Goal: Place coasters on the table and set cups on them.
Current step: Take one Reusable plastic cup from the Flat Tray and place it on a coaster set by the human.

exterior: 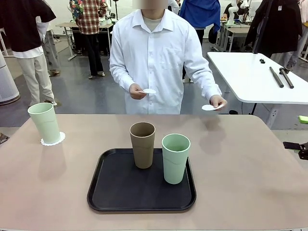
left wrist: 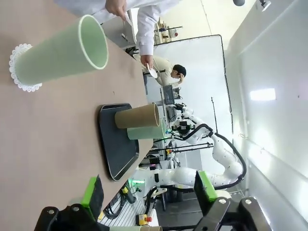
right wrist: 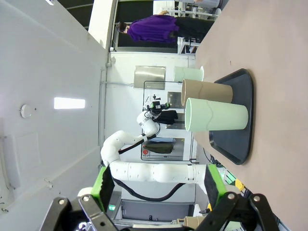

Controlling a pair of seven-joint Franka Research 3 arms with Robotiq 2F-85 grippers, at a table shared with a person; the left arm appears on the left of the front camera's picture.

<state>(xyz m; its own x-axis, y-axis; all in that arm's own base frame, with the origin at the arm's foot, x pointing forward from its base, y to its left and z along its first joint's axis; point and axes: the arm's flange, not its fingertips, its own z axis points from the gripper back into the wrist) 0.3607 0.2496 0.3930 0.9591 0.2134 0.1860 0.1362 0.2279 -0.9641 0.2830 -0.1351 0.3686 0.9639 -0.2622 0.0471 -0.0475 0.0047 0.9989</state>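
Note:
One pale green cup point(exterior: 44, 122) stands on a lacy white coaster point(exterior: 53, 140) at the table's point(exterior: 250, 183) far left. A brown cup point(exterior: 142, 144) and a second green cup point(exterior: 175, 158) stand upright side by side on the black tray point(exterior: 115, 192). Across the table, the person holds a coaster point(exterior: 148, 91) in one hand and another coaster point(exterior: 210, 107) in the other, lower, just above the far edge. My left gripper point(left wrist: 150, 190) is open and off the table's side, facing the cup on its coaster point(left wrist: 19, 72). Likewise open, my right gripper point(right wrist: 159, 183) faces the tray cups point(right wrist: 216, 117).
The tray sits at the table's middle front. A white table point(exterior: 250, 77) with black rods stands behind on the right. Several people stand farther back. Bare tabletop lies to the right of the tray and between the tray and the left cup.

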